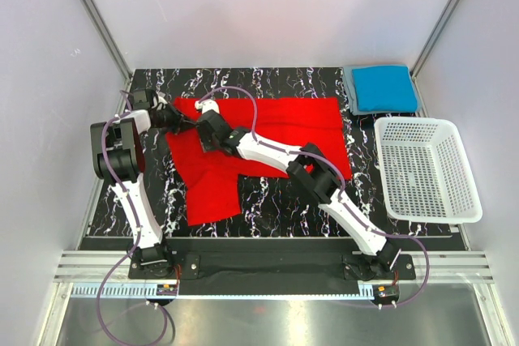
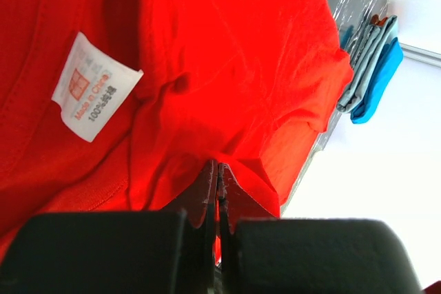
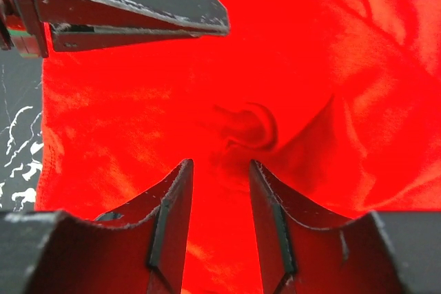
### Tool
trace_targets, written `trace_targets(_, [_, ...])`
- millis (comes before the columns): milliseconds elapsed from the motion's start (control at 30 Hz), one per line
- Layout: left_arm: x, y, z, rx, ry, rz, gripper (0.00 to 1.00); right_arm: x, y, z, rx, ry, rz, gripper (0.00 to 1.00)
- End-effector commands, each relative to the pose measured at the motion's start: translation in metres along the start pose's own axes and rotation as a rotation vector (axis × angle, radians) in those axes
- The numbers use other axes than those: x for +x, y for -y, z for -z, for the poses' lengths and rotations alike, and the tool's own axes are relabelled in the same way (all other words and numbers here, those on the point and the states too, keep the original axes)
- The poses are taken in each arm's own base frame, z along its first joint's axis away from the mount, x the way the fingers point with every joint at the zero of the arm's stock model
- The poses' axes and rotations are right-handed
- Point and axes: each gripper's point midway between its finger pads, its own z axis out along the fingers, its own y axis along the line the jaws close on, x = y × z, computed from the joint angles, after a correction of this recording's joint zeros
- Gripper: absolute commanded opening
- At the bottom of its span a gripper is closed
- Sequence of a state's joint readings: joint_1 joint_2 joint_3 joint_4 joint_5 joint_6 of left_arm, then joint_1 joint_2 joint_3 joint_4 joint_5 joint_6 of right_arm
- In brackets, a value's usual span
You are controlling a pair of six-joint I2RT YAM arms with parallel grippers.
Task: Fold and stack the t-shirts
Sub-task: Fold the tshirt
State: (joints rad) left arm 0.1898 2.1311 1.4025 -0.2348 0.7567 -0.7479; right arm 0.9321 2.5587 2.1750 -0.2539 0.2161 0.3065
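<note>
The red t-shirt (image 1: 276,123) lies spread on the black marbled table (image 1: 268,200), one flap reaching toward the near left. My left gripper (image 1: 185,120) is at the shirt's far-left corner. In the left wrist view the left gripper (image 2: 218,170) is shut, pinching a fold of the red t-shirt (image 2: 227,53) not far from its white label (image 2: 93,87). My right gripper (image 1: 203,111) is just beside it. Close over the red cloth (image 3: 331,46), the right gripper (image 3: 220,166) stands open with nothing between its fingers. The folded blue t-shirt (image 1: 383,87) rests on the grey-blue one (image 1: 349,91) at the far right corner.
A white mesh basket (image 1: 430,122) stands at the right edge of the table. The left gripper's fingers (image 3: 138,5) sit right ahead of the right gripper. The folded stack (image 2: 372,60) shows beyond the red shirt's edge. Walls close in the table on three sides.
</note>
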Motion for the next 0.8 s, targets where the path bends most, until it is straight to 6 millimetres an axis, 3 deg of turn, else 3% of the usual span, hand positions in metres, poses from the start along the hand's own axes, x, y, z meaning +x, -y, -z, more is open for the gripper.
trace_targets(0, [-0.003,0.009,0.001,0.034,-0.010,-0.032,0.00,-0.012,-0.008,-0.002,0.032,0.043,0.030,0.45])
trace_targets(233, [-0.002,0.008,0.000,0.033,-0.018,-0.028,0.00,-0.004,0.009,-0.007,0.140,0.026,0.031,0.41])
trace_targets(433, [-0.002,0.007,0.000,0.035,-0.018,-0.027,0.00,-0.005,0.009,-0.007,0.148,0.030,0.032,0.38])
trace_targets(567, [-0.002,0.008,0.001,0.033,-0.015,-0.028,0.00,-0.004,0.010,-0.007,0.149,0.027,0.026,0.27])
trace_targets(633, [-0.001,0.008,0.001,0.032,-0.014,-0.028,0.00,-0.004,0.009,-0.005,0.144,0.032,0.026,0.12])
trace_targets(767, [-0.002,0.009,0.003,0.024,-0.005,-0.025,0.00,-0.019,0.006,0.006,0.125,0.056,0.035,0.00])
